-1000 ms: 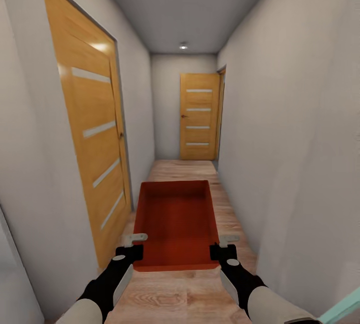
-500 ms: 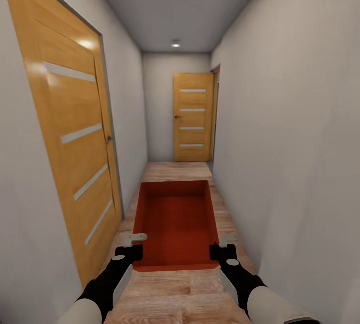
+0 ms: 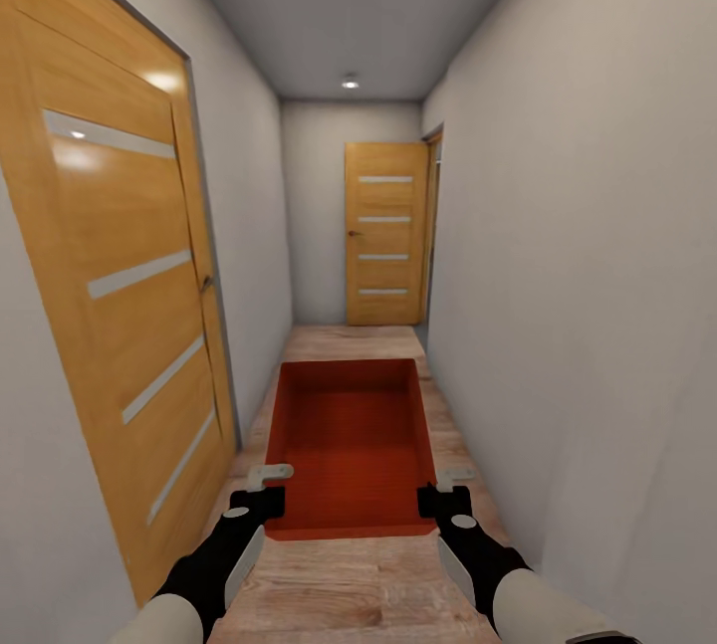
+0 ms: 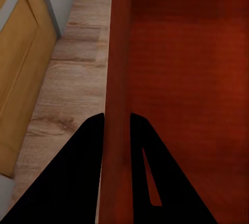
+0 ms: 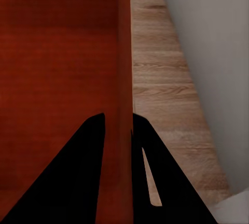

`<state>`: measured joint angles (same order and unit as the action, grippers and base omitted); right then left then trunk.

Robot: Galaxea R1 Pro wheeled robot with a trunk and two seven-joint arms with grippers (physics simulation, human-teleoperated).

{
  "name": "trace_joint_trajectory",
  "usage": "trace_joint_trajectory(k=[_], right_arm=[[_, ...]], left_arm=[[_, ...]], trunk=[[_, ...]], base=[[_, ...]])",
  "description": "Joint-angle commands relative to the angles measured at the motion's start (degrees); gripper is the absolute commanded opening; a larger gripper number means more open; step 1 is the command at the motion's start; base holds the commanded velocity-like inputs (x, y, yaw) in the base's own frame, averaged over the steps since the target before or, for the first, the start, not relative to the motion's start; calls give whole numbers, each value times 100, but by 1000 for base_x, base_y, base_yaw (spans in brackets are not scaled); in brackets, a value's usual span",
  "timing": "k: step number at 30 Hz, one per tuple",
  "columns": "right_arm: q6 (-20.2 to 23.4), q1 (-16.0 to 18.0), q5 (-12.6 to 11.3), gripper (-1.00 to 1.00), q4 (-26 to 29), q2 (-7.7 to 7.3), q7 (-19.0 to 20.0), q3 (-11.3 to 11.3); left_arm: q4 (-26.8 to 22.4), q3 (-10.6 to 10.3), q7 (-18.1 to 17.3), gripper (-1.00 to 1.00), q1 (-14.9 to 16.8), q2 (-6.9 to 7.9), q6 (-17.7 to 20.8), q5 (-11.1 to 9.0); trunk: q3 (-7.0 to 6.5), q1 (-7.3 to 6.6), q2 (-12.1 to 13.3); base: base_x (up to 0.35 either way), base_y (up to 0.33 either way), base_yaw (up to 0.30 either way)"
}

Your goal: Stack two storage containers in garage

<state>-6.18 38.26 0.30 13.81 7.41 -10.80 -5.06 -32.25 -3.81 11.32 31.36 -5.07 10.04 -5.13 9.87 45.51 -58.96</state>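
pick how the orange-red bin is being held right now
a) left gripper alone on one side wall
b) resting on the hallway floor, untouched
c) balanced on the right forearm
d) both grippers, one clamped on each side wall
d: in the head view the storage container is carried between the left gripper and the right gripper, and each wrist view shows fingers straddling a side wall of the bin.
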Motion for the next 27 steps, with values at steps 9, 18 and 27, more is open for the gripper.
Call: trace_joint_trajectory(k=[9, 18, 27], right_arm=[[-37, 6, -135, -100, -11, -2, -555, 224], [-42, 6, -142, -100, -18, -2, -562, 224], [-38, 6, -136, -100, -17, -2, -563, 224]], left_arm=[[-27, 23, 99, -100, 2, 11, -186, 99], [-27, 21, 99, -100, 2, 14, -186, 100], [-27, 21, 99, -100, 2, 14, -186, 98]], trunk=[[8, 4, -5], [8, 4, -5], [8, 4, -5]], base=[[326, 0, 0], [326, 0, 0], [326, 0, 0]])
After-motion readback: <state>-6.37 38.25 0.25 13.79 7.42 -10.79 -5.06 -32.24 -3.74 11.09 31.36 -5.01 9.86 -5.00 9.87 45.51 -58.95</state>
